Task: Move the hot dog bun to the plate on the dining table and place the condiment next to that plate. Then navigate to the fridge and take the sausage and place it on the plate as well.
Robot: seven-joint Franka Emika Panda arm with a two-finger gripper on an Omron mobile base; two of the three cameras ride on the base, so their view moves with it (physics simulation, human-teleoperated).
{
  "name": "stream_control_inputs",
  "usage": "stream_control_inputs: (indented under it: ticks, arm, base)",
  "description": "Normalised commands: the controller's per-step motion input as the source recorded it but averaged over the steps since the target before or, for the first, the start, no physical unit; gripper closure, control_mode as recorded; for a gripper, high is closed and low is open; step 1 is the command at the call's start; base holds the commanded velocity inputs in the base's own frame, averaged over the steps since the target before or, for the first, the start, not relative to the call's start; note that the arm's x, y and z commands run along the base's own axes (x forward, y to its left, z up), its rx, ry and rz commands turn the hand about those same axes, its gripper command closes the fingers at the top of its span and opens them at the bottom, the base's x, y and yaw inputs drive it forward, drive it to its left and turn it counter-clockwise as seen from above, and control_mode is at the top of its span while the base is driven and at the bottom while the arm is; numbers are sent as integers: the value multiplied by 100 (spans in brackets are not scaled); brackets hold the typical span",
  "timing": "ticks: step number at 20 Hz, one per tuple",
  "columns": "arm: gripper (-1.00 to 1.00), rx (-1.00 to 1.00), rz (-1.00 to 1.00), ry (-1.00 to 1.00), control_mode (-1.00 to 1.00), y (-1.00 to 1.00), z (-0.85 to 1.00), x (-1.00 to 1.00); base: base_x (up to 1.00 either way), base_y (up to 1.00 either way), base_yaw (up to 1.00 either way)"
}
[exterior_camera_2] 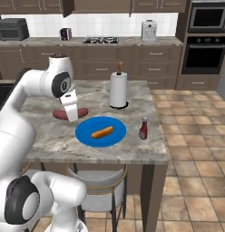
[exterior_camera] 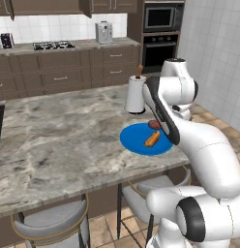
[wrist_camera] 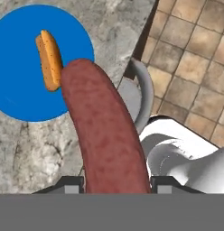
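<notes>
My gripper [exterior_camera_2: 72,116] is shut on the reddish-brown sausage [exterior_camera_2: 59,114], which hangs crosswise well above the dining table [exterior_camera_2: 51,138], left of the blue plate [exterior_camera_2: 87,132]. In the hand view the sausage [wrist_camera: 105,131] runs up from between my fingertips [wrist_camera: 116,185], its far end over the plate's [wrist_camera: 19,90] edge. The orange-tan hot dog bun [exterior_camera_2: 102,132] lies in the middle of the plate. From the left base view I see the bun [exterior_camera: 152,139], the plate [exterior_camera: 134,141] and a bit of sausage [exterior_camera: 153,124] behind my arm. The condiment bottle [exterior_camera_2: 143,128] stands upright right of the plate.
A paper towel roll [exterior_camera_2: 118,89] stands behind the plate. Grey stools [exterior_camera: 52,224] are tucked under the table's near edge, one [exterior_camera_2: 98,179] right below the plate. Tiled floor opens to the table's right. Cabinets and an oven [exterior_camera_2: 204,47] line the back wall.
</notes>
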Motion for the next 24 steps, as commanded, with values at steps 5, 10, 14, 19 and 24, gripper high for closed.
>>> stream_control_inputs:
  ticks: [5,10,14,19,24]
  arm:
    - [100,6,0,0,-100,0,-54,71]
    - [100,1,0,-1,-100,0,-45,57]
    - [100,0,0,-10,-100,0,-33,36]
    - [100,0,0,-1,-100,0,-25,60]
    - [100,0,0,0,-100,0,-38,70]
  base:
    - [0,0,0]
    - [0,0,0]
    - [0,0,0]
    - [0,0,0]
    - [0,0,0]
